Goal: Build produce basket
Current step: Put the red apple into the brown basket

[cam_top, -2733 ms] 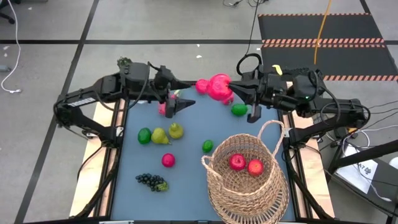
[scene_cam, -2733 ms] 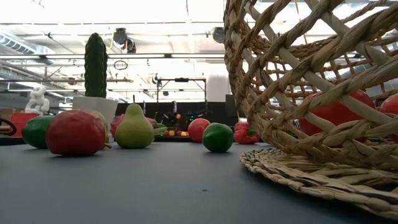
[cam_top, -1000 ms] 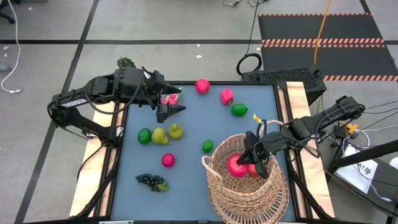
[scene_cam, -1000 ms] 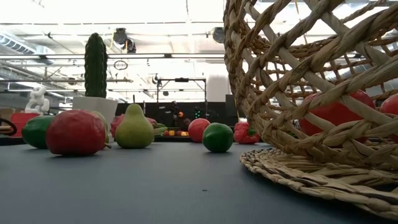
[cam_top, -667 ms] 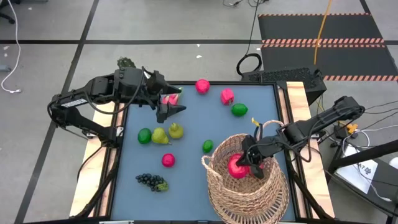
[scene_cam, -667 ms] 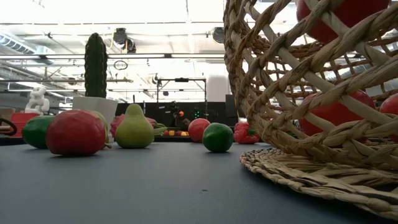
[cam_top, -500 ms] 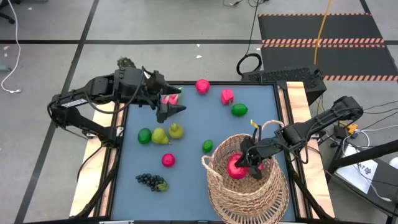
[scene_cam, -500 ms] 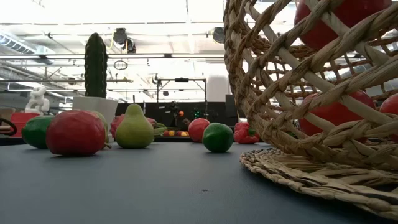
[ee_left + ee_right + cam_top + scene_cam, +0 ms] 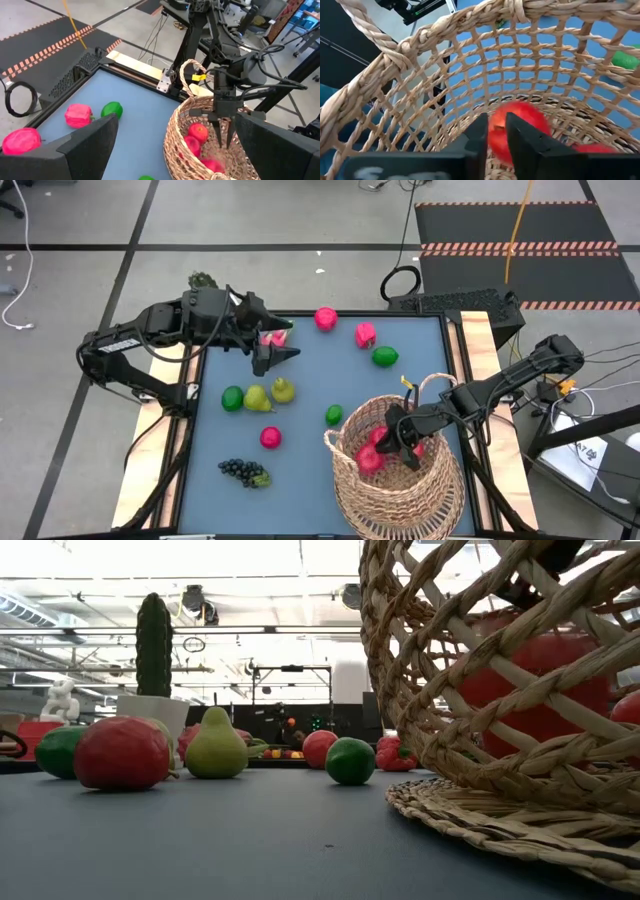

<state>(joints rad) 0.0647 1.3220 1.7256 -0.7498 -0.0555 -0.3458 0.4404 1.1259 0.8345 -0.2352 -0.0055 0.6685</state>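
The basket sits at about five o'clock on the worktop, and the right gripper hangs inside it, fingers only a crack apart, a red apple dropping free just past them. The risk I see is the arm lifting out and snagging the handle or weave, tipping the basket and spilling the apples. The left gripper waits wide at eleven o'clock, empty, over the remaining fruit.
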